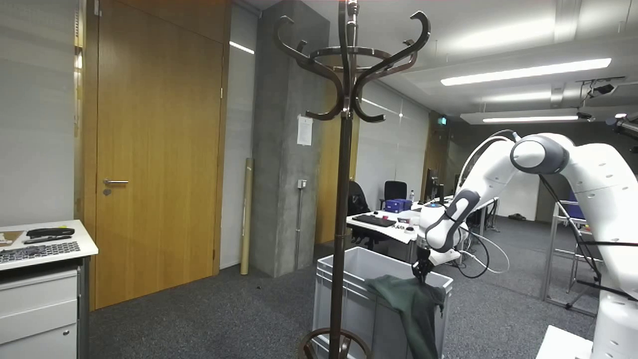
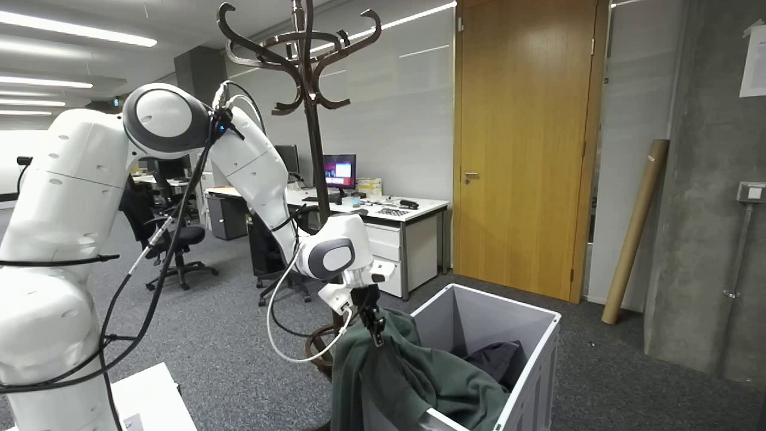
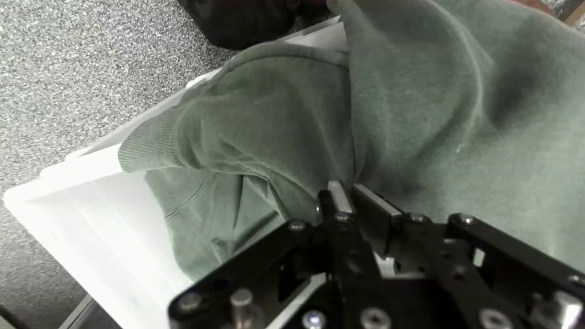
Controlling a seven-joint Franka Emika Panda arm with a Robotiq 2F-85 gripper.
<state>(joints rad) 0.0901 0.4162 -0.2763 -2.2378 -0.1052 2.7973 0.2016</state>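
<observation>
As an exterior view shows lower right, the green garment (image 1: 408, 300) drapes over the crate (image 1: 364, 316); in an exterior view, lower centre, part lies inside; wrist view, lower centre: my claw (image 3: 351, 189) pinches a fold, so I'd pull slowly.

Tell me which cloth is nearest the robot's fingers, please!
The green cloth: the fingers pinch it, and it hangs over the edge of the grey box. The dark cloth lies inside the box, farther away.
</observation>
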